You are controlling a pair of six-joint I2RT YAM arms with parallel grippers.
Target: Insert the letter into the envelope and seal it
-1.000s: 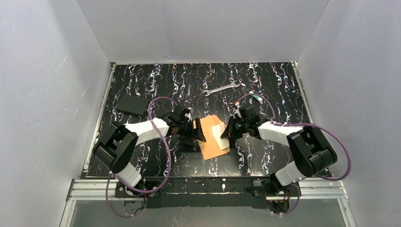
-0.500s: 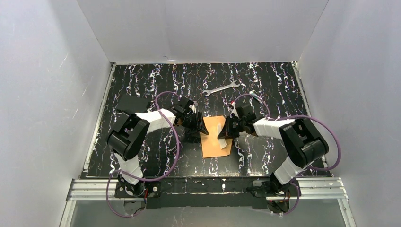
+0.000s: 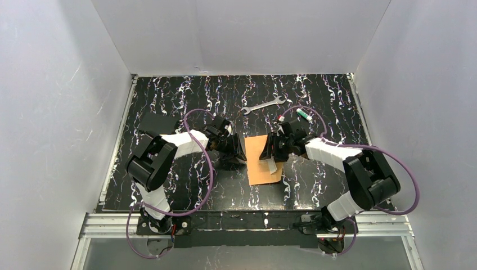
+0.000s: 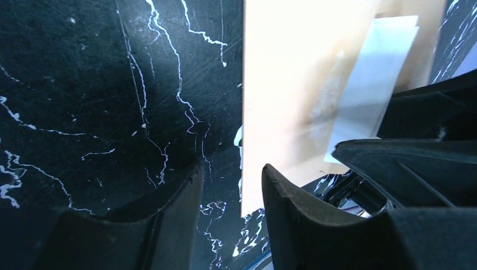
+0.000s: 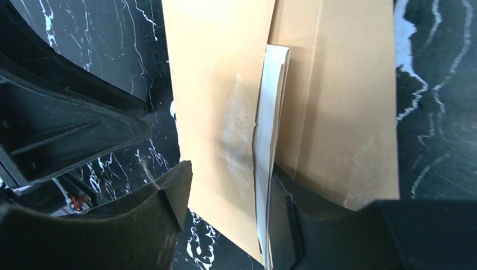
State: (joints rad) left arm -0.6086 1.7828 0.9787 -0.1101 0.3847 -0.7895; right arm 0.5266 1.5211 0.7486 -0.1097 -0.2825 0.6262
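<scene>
From above, the envelope (image 3: 260, 169) lies flat on the black marbled table (image 3: 315, 90), about in the middle between the two arms. The left gripper (image 3: 241, 153) is low at the envelope's left edge. The right gripper (image 3: 268, 152) is over its upper right part. Under the right gripper a narrow pale piece of the letter (image 3: 274, 166) comes out, lying on the envelope's right side. Further back on the table are a metal wrench (image 3: 263, 104) and a small green and white thing (image 3: 304, 115). A dark flat piece (image 3: 157, 122) lies at the left.

In the left wrist view, the two black fingers stand apart with nothing held between them. In the gap I see the table and the left edge of the envelope (image 4: 287, 84), which looks very bright here. The letter (image 4: 374, 79) is a pale strip on the far side, and its lower end is hidden behind the black fingers of the other gripper.

In the right wrist view, the fingers also stand apart, much wider than the thin paper. Between them run a brown layer of the envelope (image 5: 343, 101) and the long white edge of the letter (image 5: 269, 112). The letter is tucked between two brown layers, so only a narrow strip of it shows. I cannot tell if a finger pad touches the paper.
</scene>
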